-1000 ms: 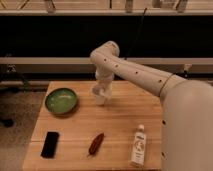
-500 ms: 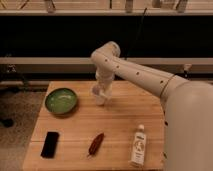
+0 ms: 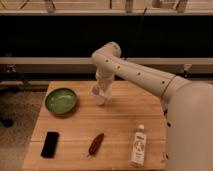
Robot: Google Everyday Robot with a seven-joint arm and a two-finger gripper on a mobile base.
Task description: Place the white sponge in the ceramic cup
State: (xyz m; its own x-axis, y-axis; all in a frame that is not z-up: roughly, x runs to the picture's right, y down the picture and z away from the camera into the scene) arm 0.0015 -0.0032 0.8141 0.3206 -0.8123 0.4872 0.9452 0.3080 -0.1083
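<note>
Wooden table (image 3: 125,120): light butcher-block top, carries all items below.

Robot arm (image 3: 145,75): white, reaches from the right across the far half of the table, wrist pointing down.

Green bowl (image 3: 61,100): left side, well apart from the cup.

White bottle (image 3: 138,146): lying near the front right edge; label present, writing not legible.

Black phone-like slab (image 3: 50,144): front left, no visible markings.

Reddish-brown oblong item (image 3: 96,143): front centre.

Gripper (image 3: 99,90): fingers pressed together, directly above the cup; the white sponge cannot be told apart from gripper and cup, so whether it is pinched is unclear.

Ceramic cup (image 3: 100,98): whitish, upright, under the gripper.

Risk, as judged: the sponge matches the cup's width, so an off-centre release may leave it perched on the rim or tip the light cup.
</note>
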